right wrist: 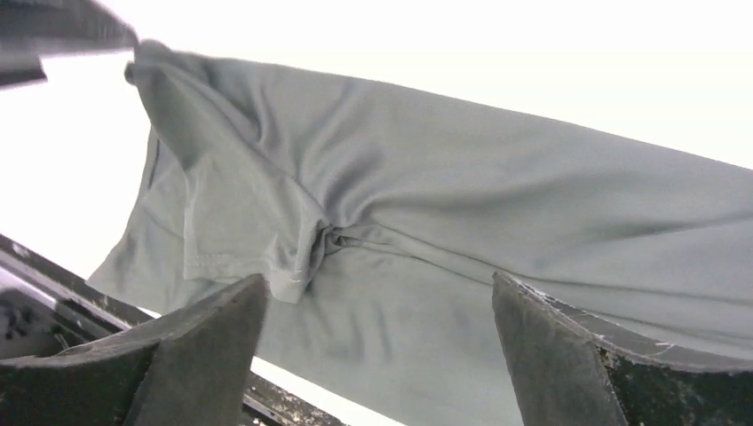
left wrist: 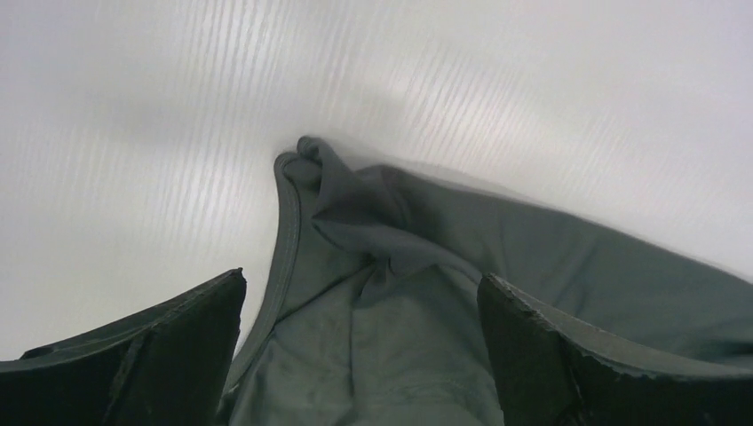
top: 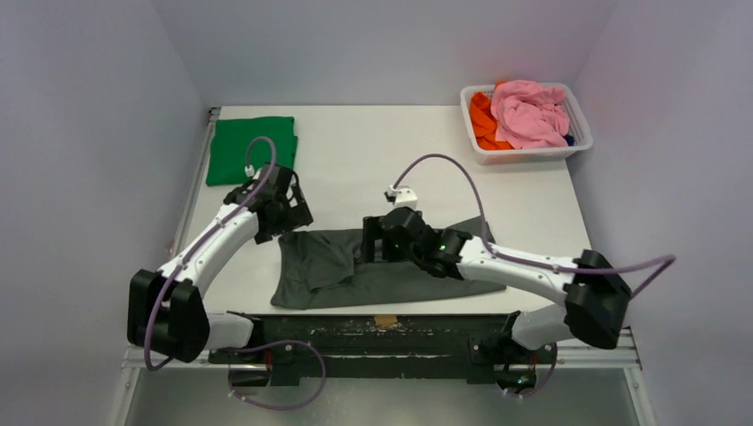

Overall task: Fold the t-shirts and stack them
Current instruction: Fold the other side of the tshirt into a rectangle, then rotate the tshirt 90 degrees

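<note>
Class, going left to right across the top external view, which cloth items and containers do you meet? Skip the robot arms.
green t-shirt → dark grey t-shirt → white mesh basket

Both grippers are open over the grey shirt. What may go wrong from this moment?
1. The grey shirt lies close to the near edge of the table. A pull toward the arm bases might drag it off.
2. The cloth is bunched beside the sleeve. Folding over that lump would probably give an uneven fold.
3. The left gripper and right gripper are open over layered cloth, so a pinch may catch only one layer.
</note>
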Action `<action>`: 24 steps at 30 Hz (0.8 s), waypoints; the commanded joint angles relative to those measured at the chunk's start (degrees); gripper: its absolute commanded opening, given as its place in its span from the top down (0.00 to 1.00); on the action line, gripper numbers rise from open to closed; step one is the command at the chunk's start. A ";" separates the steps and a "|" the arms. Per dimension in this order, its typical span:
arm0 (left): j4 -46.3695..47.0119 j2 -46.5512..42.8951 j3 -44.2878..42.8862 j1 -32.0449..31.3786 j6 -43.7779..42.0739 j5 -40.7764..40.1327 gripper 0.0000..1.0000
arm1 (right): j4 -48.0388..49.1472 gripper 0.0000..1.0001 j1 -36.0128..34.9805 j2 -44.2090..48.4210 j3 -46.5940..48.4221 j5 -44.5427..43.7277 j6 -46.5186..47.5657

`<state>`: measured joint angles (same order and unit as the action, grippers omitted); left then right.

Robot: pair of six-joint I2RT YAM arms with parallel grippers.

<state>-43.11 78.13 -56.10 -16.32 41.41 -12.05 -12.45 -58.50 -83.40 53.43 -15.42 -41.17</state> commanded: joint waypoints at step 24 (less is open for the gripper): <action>18.11 21.95 4.36 -6.50 6.45 23.07 0.00 | 5.07 0.07 29.15 -0.07 -15.07 7.85 -1.41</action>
<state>-30.28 87.99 -47.94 -23.86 46.15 10.00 -10.52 -29.34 -83.13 40.91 -14.61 -41.39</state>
